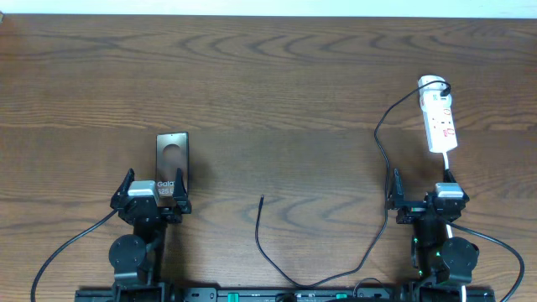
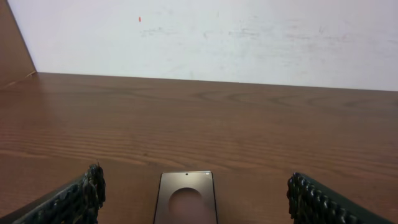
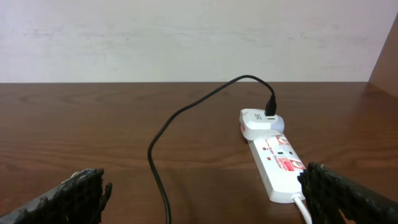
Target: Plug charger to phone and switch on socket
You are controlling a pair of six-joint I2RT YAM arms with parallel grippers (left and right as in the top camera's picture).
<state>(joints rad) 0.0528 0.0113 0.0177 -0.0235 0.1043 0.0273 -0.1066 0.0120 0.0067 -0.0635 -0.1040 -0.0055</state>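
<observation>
In the overhead view, the phone (image 1: 172, 159) is laid flat on the surface (image 1: 268, 84), its near end tucked under the left hand (image 1: 153, 180), whose fingers are spread wide and clamped on nothing. This placement is judged to let the phone be steadied while it is plugged in. The socket (image 1: 440, 122) is set at 12 o'clock from the right hand (image 1: 422, 189), which is likewise spread apart and empty. The charger (image 1: 382, 126) is run from the socket's far end in a long loop toward 6 o'clock, and its connector tip (image 1: 262, 199) is left free between the two hands, at about 3 o'clock from the left one. In the left wrist view, the phone (image 2: 186, 196) is seen centred between the parted fingers (image 2: 81, 199), touched by neither. In the right wrist view, the charger (image 3: 186, 112) is seen plugged into a white adapter (image 3: 258, 121) seated in the socket (image 3: 280, 165). Only the free tip is therefore judged to need carrying. The switch position cannot be told.
</observation>
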